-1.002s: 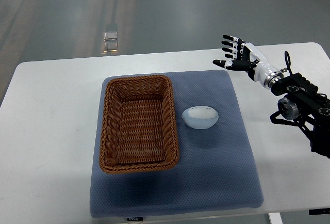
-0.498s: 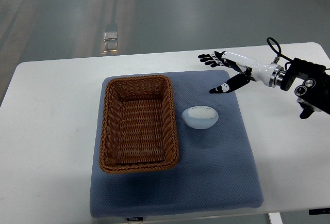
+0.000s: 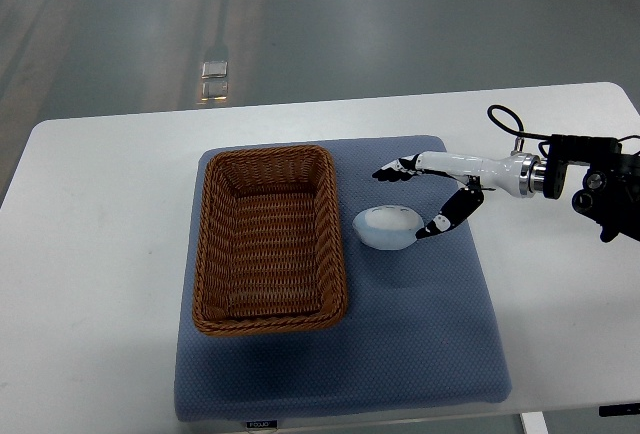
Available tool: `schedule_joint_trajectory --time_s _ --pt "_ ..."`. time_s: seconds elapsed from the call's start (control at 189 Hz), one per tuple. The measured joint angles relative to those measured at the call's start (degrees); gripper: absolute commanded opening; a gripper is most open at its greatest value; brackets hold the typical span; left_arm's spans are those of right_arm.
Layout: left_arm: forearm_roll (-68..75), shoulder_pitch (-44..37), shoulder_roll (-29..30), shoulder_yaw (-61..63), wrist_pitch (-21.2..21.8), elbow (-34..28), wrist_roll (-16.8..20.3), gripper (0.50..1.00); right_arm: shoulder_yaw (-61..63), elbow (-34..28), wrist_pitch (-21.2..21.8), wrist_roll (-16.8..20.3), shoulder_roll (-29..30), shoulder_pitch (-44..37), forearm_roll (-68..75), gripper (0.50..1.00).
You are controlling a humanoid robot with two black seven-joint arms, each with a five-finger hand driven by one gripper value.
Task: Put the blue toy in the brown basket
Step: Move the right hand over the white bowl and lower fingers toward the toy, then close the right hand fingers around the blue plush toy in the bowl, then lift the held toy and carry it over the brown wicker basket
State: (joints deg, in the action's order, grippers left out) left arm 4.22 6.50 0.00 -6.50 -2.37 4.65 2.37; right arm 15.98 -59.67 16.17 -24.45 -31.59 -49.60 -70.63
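The right hand (image 3: 425, 199), fingers spread and empty, brackets the blue toy (image 3: 388, 228) from its right; the brown basket (image 3: 268, 239) lies left.

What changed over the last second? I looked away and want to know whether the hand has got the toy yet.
The right hand swung in from the table's far right corner toward the blue toy, and its open fingers now flank it without a visible grip. The toy, the basket and the mat stayed put.

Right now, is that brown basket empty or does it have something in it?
Empty: the brown basket shows only bare wicker; the blue toy lies outside on the mat.
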Motion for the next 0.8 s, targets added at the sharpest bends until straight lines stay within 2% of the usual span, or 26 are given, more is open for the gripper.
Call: schedule_joint_trajectory --time_s 0.302,0.498,0.668,0.801 --pt "0.0 0.0 0.0 0.1 0.0 0.0 -0.1 1.0 -1.1 0.7 -0.8 0.6 0.5 0.0 -0.5 0.911" --pt "0.1 0.0 0.0 0.2 0.0 0.0 -0.1 1.0 -2.1 2.3 -1.9 0.6 3.0 0.0 -1.9 0.897" --pt "0.0 0.0 0.0 0.2 0.0 0.0 0.0 1.0 -2.7 3.3 -2.8 0.6 4.8 0.0 -2.4 0.848" --pt "0.0 0.0 0.0 0.2 0.0 -0.2 0.0 1.0 -2.8 4.0 -2.9 0.6 5.3 -0.1 -2.5 0.772"
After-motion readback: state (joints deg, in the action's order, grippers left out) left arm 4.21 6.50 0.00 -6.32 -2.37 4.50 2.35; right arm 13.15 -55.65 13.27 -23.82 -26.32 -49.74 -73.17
